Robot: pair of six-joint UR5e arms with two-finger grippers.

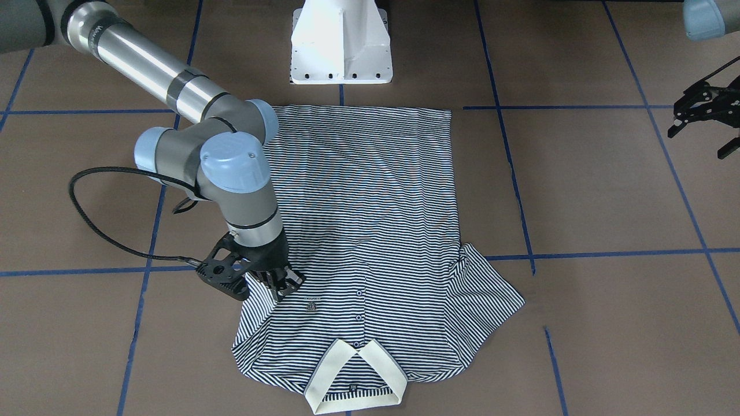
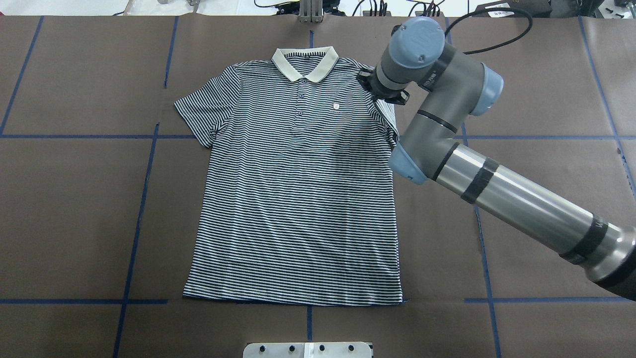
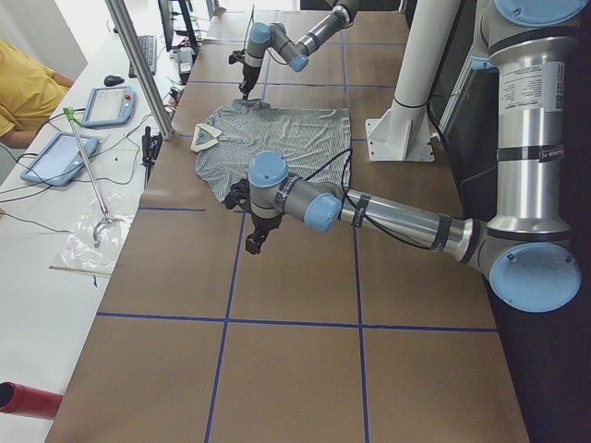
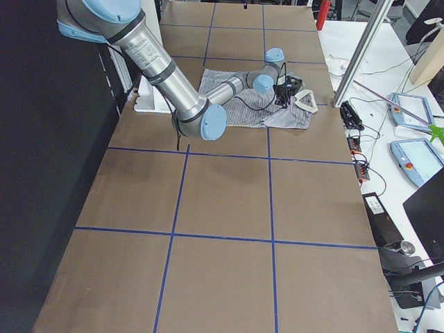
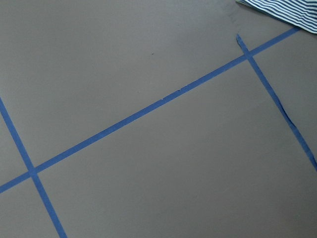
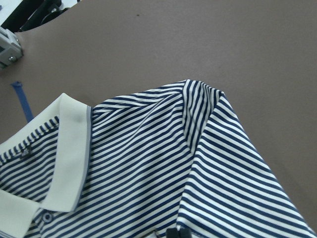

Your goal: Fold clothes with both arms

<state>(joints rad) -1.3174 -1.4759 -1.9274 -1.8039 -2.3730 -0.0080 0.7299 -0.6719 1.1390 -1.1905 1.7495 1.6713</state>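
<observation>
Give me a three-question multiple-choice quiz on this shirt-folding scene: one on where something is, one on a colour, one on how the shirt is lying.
1. Where is the right gripper?
A. at the bottom hem
B. at the shoulder of the polo shirt, near the collar
C. over bare table, away from the shirt

2. What colour is the collar?
A. red
B. black
C. cream

3. How does the polo shirt lie?
A. front up, body spread out, buttons showing
B. crumpled in a heap
C. folded in half

Answers:
1 B: the front-facing view shows it down on the shoulder fabric, close to the chest logo.
2 C: the overhead view shows a plain cream collar.
3 A: the overhead view shows buttons and logo facing up and the hem lying straight.
</observation>
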